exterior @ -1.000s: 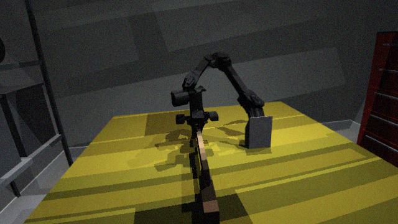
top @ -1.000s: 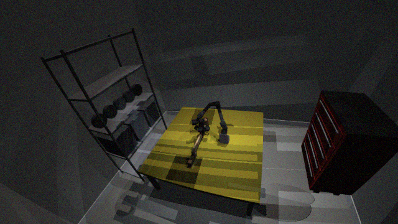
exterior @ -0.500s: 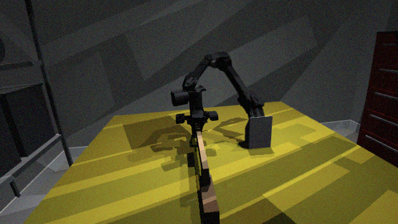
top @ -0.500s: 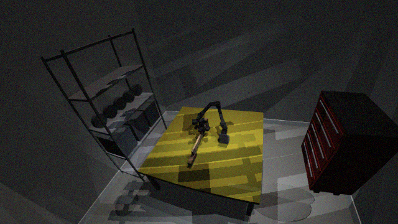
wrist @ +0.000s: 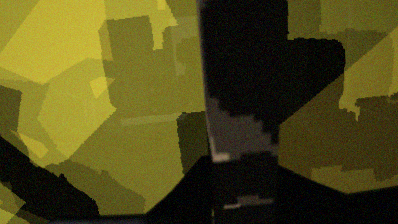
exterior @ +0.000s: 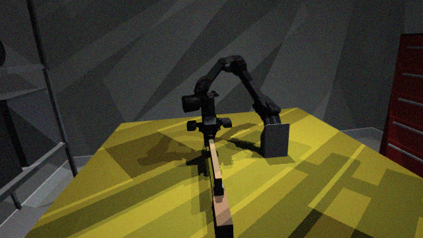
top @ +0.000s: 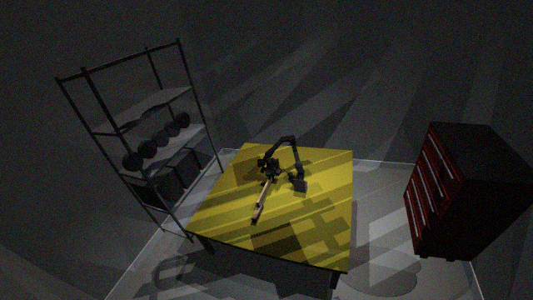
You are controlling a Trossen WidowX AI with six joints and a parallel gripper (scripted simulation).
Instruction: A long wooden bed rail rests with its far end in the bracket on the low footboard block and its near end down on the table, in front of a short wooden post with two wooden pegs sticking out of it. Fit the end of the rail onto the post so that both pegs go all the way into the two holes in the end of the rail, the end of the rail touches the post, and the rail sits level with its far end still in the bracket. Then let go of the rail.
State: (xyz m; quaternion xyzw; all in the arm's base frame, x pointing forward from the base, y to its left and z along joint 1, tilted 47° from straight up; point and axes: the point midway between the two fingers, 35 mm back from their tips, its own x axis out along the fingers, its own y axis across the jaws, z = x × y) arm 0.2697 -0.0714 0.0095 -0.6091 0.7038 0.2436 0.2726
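The long rail (top: 264, 193) (exterior: 215, 162) runs from the gripper to the low footboard block (top: 256, 213) (exterior: 224, 211). Its far end is at the dark bracket (exterior: 219, 190) on the block's inner end; how deep it sits there cannot be told. My gripper (top: 271, 179) (exterior: 209, 140) (wrist: 226, 161) points down and is shut on the rail at its near-arm end. In the wrist view the rail (wrist: 240, 135) runs up and down between the dark fingers. The near end looks off the table. The post, its pegs and the rail's holes cannot be made out in the dark.
The arm's base (top: 300, 185) (exterior: 277, 140) stands on the yellow table (top: 325, 250) (exterior: 132, 211) to the right of the rail. A shelf rack (top: 104, 108) stands off the table's left side, and a red drawer cabinet (top: 433, 175) (exterior: 410, 86) off its right. Patchy shadows cross the table.
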